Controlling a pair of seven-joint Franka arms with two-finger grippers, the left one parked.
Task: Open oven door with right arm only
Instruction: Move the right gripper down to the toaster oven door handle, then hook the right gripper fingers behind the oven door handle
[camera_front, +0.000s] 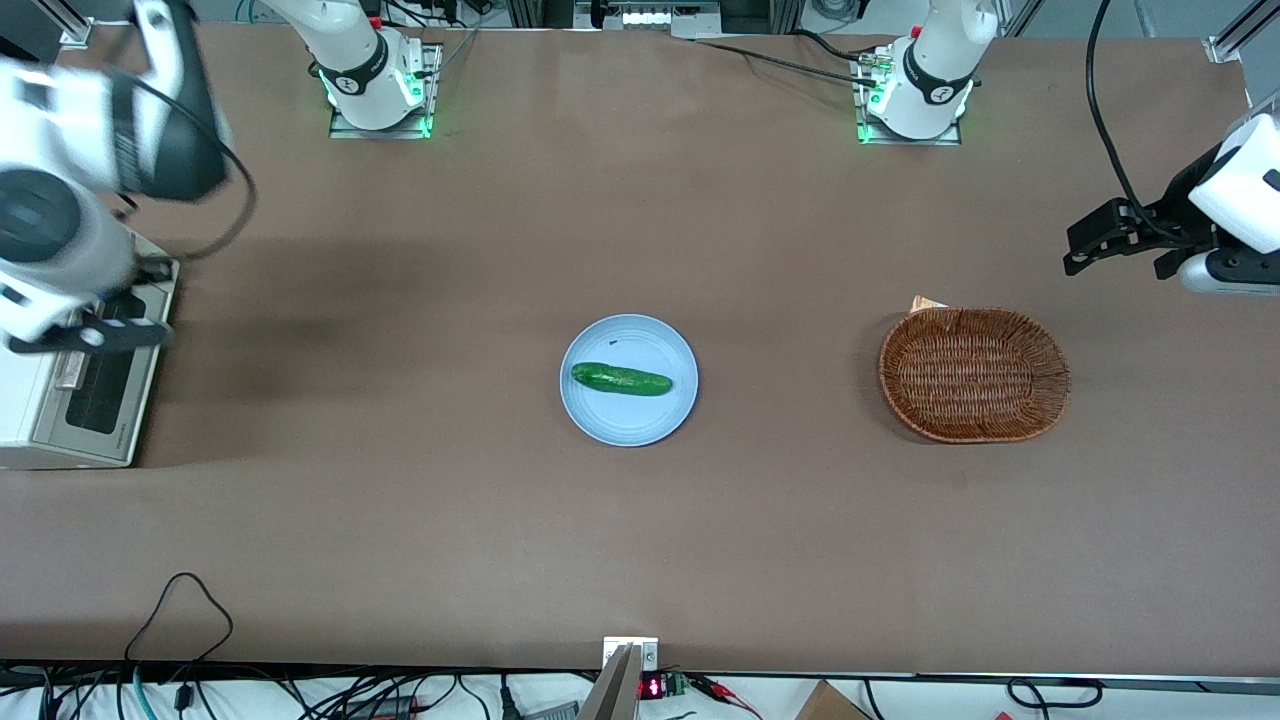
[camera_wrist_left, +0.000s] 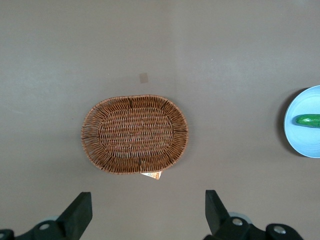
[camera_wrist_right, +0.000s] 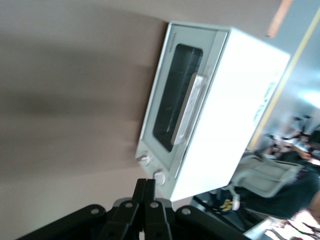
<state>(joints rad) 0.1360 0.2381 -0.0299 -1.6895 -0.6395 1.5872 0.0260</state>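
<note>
Silver-framed oven door (camera_wrist_right: 177, 95) with dark glass window sits flush on the white toaster oven (camera_front: 70, 395), at working arm's table end. Black two-finger gripper (camera_wrist_right: 145, 192) above it, fingers pressed together, grasping nothing.

The end effector (camera_wrist_right: 145, 185), its fingers pressed together, hung over the working arm's end of a broad brown table (camera_front: 640, 560). From there the matte surface ran, evenly lit, toward the parked arm's end. A soft shadow (camera_front: 300, 340) lay on the surface just beside the end effector. Nearer the front camera than the end effector, the table's edge gave onto a pale floor (camera_front: 900, 700) strewn with black cables (camera_front: 330, 695). Aluminium frame rails (camera_front: 1235, 35) stood at the table's corners.
</note>
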